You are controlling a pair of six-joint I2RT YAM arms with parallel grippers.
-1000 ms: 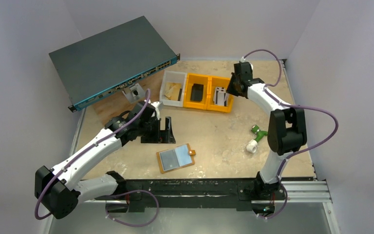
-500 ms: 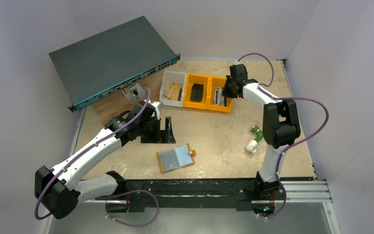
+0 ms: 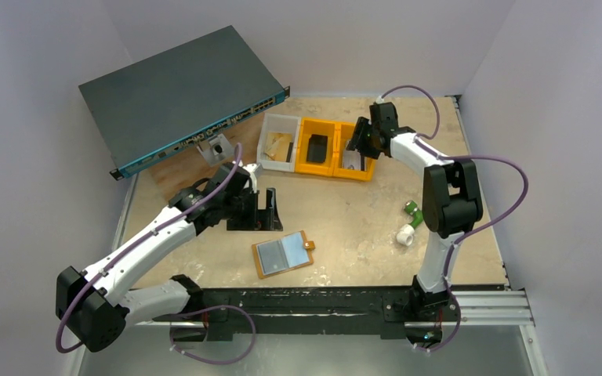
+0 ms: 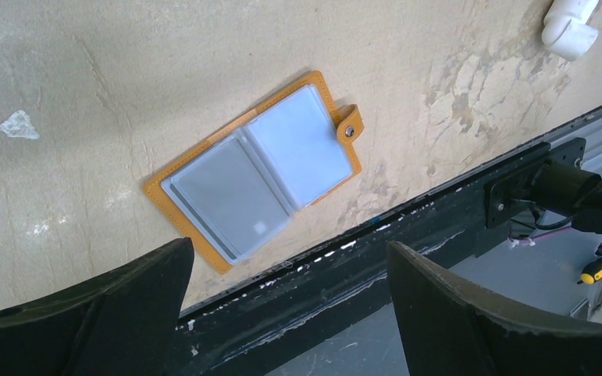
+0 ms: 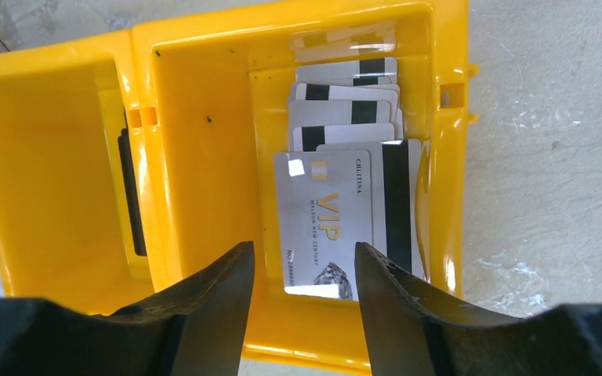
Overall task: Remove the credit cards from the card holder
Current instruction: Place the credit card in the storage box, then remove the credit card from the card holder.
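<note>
The card holder (image 3: 284, 254) lies open and flat on the table, tan-orange outside with pale blue-grey sleeves and its snap tab at the right; it also shows in the left wrist view (image 4: 255, 168). My left gripper (image 4: 288, 247) hangs open and empty, above and behind it (image 3: 269, 205). My right gripper (image 3: 357, 143) is over the right-hand orange bin (image 5: 204, 117), open (image 5: 302, 249) with nothing between its fingers. Below it a silver VIP credit card (image 5: 325, 219) lies loose on several other cards (image 5: 353, 110) in that bin.
A network switch (image 3: 180, 94) leans at the back left, with a small grey part (image 3: 218, 146) in front of it. A white bin (image 3: 278, 141) and a middle orange bin (image 3: 316, 147) with a black item stand beside the card bin. A green-and-white fitting (image 3: 410, 221) lies right.
My right gripper moved left and down over the right orange bin, and its jaws went from shut to open. The left arm and the card holder stayed put.
</note>
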